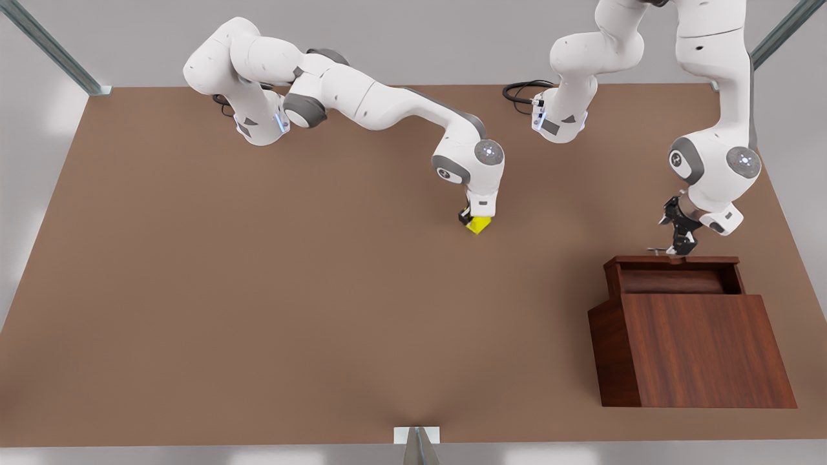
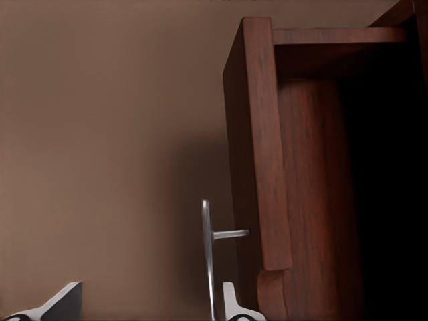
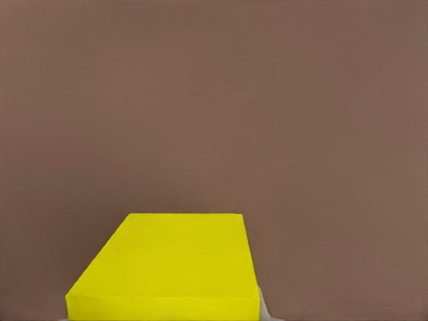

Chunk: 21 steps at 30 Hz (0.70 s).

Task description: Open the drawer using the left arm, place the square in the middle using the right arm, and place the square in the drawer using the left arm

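The cube (image 1: 479, 224) sits a little right of centre in the front view, on the bare brown worktop (image 1: 258, 290), with the right gripper (image 1: 477, 219) directly over it. That gripper's black fingers come down around the cube's top (whether they are pressing on it or merely flanking it I cannot tell). In the right wrist view the cube (image 3: 167, 267) lies close under the camera at the lower edge of the frame.

The cabinet (image 1: 694, 349) stands at the lower right of the front view, and its drawer (image 1: 675, 274) is pulled out toward the upper part of the frame. The left gripper (image 1: 680, 247) hangs just above the drawer's front edge, at the silver handle (image 1: 658, 250). In the left wrist view its fingers (image 2: 57, 304) are spread apart, with the handle (image 2: 208, 261) just beside one fingertip and ungrasped.
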{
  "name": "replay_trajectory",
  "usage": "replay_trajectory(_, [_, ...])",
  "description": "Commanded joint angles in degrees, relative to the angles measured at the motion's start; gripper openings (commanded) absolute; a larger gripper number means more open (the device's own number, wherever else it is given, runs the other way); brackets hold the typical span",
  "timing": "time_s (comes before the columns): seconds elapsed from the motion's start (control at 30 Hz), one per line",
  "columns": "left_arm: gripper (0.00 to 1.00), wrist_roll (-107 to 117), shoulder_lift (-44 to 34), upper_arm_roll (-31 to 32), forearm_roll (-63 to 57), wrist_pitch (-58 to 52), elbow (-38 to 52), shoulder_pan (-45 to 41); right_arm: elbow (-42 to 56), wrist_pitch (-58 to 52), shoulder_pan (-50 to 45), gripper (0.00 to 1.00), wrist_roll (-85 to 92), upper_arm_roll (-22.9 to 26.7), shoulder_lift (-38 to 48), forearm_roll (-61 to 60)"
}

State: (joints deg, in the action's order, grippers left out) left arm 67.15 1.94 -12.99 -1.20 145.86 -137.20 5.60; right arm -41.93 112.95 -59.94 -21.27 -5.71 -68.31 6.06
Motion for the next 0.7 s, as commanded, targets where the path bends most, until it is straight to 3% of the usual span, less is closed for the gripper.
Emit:
replay_trajectory(0.0, [1.00,0.00,-0.09,0.07,-0.11,-0.22,0.00,-0.24,0.00,0.07,0.00,1.00,0.00,0.00,0.01,-0.09])
replay_trajectory(0.17, [1.00,0.09,-0.44,-0.01,-0.11,-1.54,0.00,-0.24,0.18,-0.63,0.00,1.00,-0.09,-0.18,0.63,-0.26])
replay_trajectory(0.27, [1.00,0.09,-1.32,-0.01,-0.11,-3.30,0.00,-0.24,0.09,-7.04,2.54,1.00,1.67,-0.44,8.44,-4.30])
replay_trajectory(0.33, [1.00,0.09,-1.32,-0.10,-0.11,-3.47,0.00,-0.24,-2.28,-9.32,12.29,1.00,2.73,-0.44,17.05,-5.97])
replay_trajectory(0.4, [1.00,0.09,-1.41,-0.37,-0.20,-3.82,0.00,-0.24,-12.21,-16.62,28.37,1.00,10.27,0.26,31.12,-3.96])
replay_trajectory(0.57, [1.00,0.53,-2.73,-0.37,-0.20,-7.07,0.00,-0.24,-9.39,-41.32,57.39,1.00,20.04,0.96,41.49,-6.33])
replay_trajectory(0.63, [1.00,0.88,-3.17,-0.37,-0.20,-7.87,0.26,-0.24,-28.54,-30.36,63.37,1.00,22.15,2.02,51.68,-5.89])
replay_trajectory(0.67, [1.00,0.97,-3.69,-0.37,-0.29,-7.96,0.35,-0.24,-45.08,-17.25,62.76,1.00,22.33,1.85,60.30,-4.31])
